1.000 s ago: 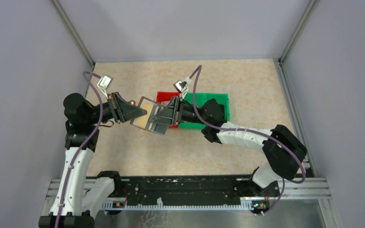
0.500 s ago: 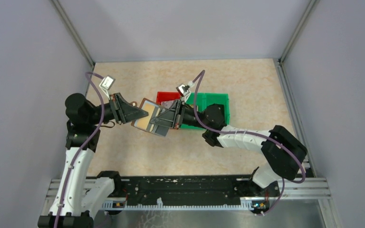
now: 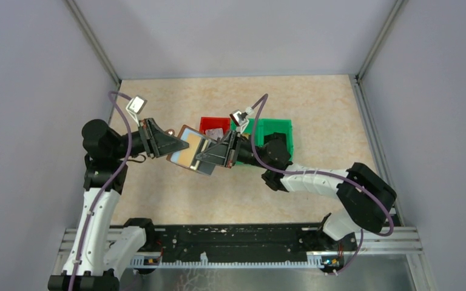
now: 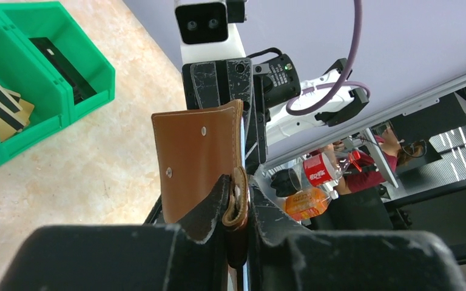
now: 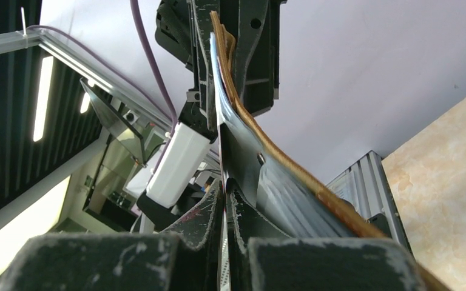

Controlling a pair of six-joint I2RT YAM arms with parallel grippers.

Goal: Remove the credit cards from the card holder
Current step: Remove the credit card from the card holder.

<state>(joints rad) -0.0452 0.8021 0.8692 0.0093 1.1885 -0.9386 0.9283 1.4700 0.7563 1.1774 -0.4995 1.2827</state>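
The brown leather card holder (image 3: 187,153) is held open in the air between both grippers, in front of the bins. My left gripper (image 3: 177,144) is shut on its left edge; in the left wrist view the fingers (image 4: 238,189) clamp the snap tab (image 4: 240,203) and the brown cover (image 4: 197,154) stands upright. My right gripper (image 3: 211,159) is shut on a thin dark credit card (image 5: 221,145) at the holder's right side; the holder's pale inside and brown edge (image 5: 291,176) lie beside it. Gold cards with a dark stripe (image 4: 0,106) lie in the green bin.
A red bin (image 3: 213,123) and a green bin (image 3: 277,128) stand side by side behind the grippers; the green bin (image 4: 48,79) also shows in the left wrist view. Grey walls close off the left, back and right. A metal rail runs along the near edge.
My right gripper has shifted a little to the right and toward the near edge with the card. The holder has tilted slightly. The left arm has barely moved.
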